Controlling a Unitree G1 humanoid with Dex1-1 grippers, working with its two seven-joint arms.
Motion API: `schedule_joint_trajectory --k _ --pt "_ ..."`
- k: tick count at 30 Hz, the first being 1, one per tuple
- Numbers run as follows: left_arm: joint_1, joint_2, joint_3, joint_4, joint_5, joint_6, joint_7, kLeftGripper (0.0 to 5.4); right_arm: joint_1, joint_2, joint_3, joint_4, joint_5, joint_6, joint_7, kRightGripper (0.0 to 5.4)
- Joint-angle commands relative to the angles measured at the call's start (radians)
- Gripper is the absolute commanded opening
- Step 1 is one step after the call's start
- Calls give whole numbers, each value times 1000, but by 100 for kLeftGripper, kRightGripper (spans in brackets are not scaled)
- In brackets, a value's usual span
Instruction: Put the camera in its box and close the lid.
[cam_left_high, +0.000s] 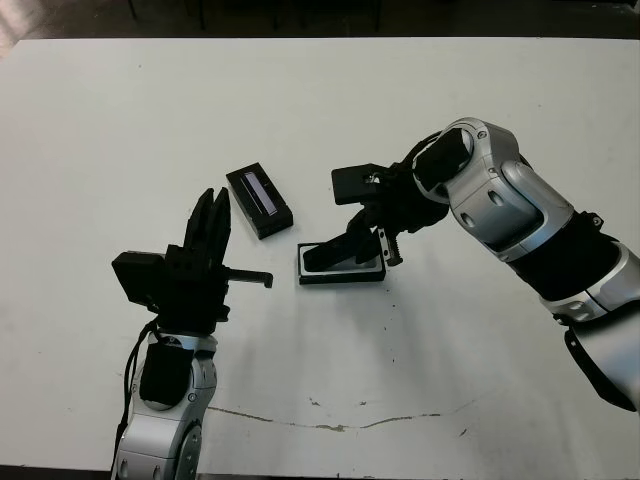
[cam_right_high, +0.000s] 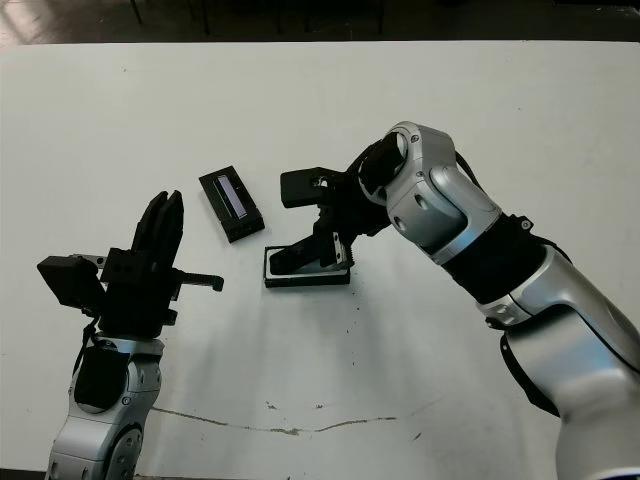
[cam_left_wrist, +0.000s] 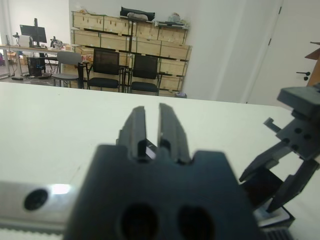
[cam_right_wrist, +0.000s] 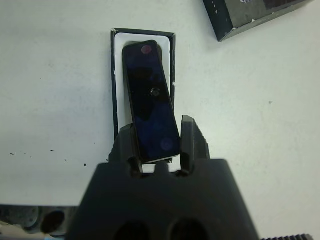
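So the thing everything hangs on here: the camera (cam_right_wrist: 151, 100), a glossy black bar with rounded ends, is lying in the box (cam_right_wrist: 116, 90), a shallow black tray with a white lining, but it's skewed. Its far end sits toward one long wall and the near end slants toward the opposite wall, so its long axis doesn't quite line up with the box's. I'd guess it isn't fully seated yet.

The right gripper (cam_right_wrist: 156, 137) is right over the near end of the box, its two black fingers a camera's width apart on either side of the camera's near end. Whether they're actually squeezing it, I can't tell.

The lid (cam_left_high: 259, 201), a flat matte black slab with a pale grey strip down the middle, lies on the white table (cam_left_high: 100, 120) just beside the box, on the side toward the left gripper (cam_left_high: 208, 222). That one is empty, fingers nearly together, and it's the nearer arm to the lid.
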Motion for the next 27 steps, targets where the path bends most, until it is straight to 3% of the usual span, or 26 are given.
schedule_joint_trajectory --k 1,6,15,27 --pt "17 -2 5 17 -6 10 0 0 13 35 38 -19 25 -7 28 13" --pt "17 1 7 22 -2 0 0 0 19 31 23 4 51 -63 48 13" --pt "14 3 9 27 -3 -5 -3 0 43 16 -20 30 73 -244 30 194" --pt "16 2 6 23 5 -3 0 0 52 13 -27 35 62 -255 14 451"
